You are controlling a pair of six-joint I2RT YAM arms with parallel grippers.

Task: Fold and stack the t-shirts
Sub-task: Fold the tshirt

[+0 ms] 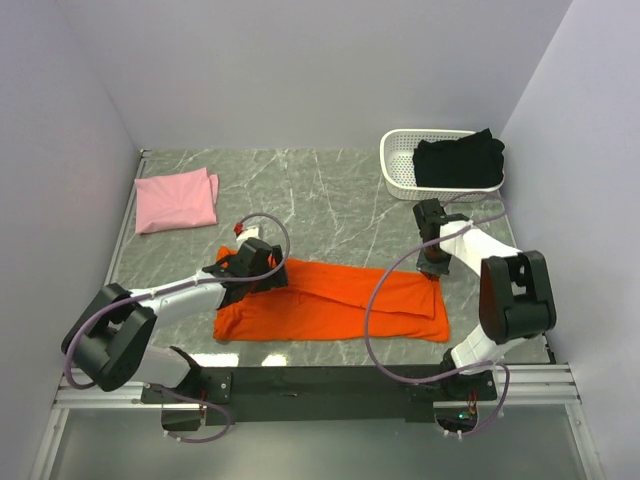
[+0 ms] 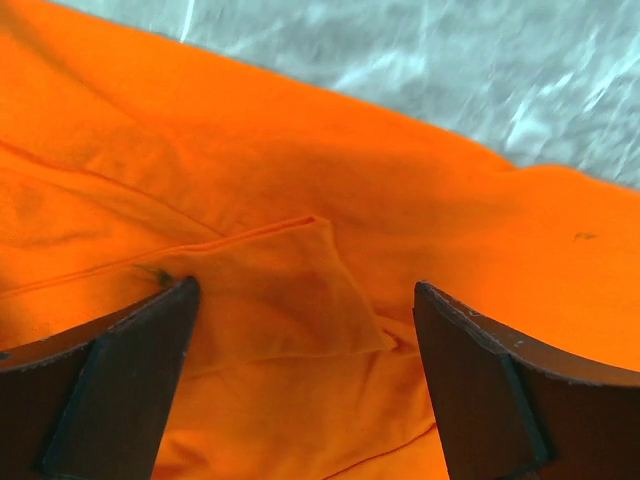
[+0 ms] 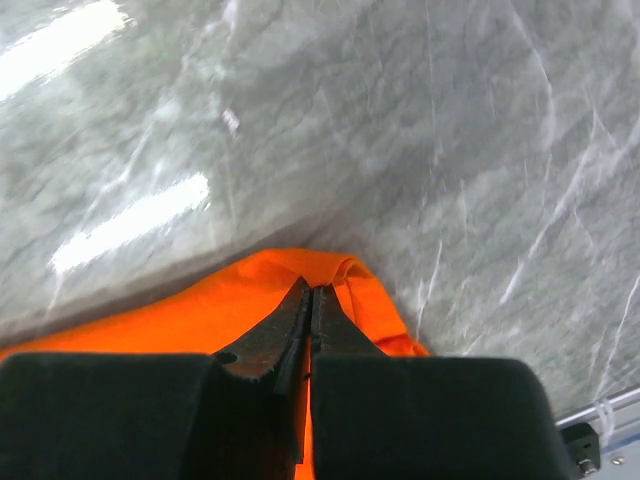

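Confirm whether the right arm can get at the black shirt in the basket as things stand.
Probably not. The right gripper looks shut on a corner of the orange shirt, so it must let go first. Otherwise the way seems free: the black shirt lies in the open basket beyond it, nothing between.

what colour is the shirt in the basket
Black. The t-shirt in the basket shows best in the top external view.

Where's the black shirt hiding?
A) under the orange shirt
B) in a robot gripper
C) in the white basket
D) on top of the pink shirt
C: the black t-shirt lies bunched inside the white basket at the table's far right corner.
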